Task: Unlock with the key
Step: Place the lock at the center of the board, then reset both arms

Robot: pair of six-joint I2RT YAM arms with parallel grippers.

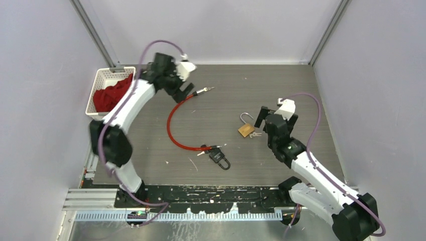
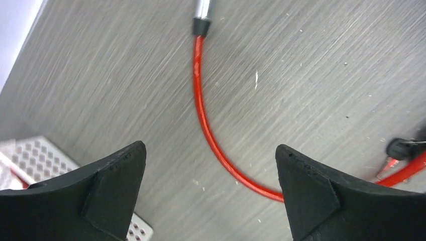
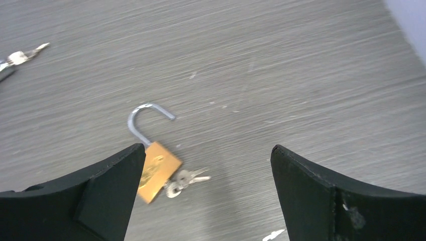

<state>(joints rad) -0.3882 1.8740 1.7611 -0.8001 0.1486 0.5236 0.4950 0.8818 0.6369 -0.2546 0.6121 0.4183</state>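
A brass padlock (image 1: 245,130) lies mid-table with its silver shackle (image 1: 246,118) swung open. Small silver keys (image 1: 255,134) lie at its right side. In the right wrist view the padlock (image 3: 156,169) and keys (image 3: 183,179) sit near my left finger. My right gripper (image 1: 275,113) is open and empty, just right of the padlock. My left gripper (image 1: 187,92) is open and empty at the back left, over a red cable (image 1: 173,128), which also shows in the left wrist view (image 2: 206,125).
A black padlock (image 1: 220,159) sits at the near end of the red cable. The cable's metal tip (image 1: 203,91) lies at the back. A white basket (image 1: 100,80) with red cloth (image 1: 111,95) stands at the far left.
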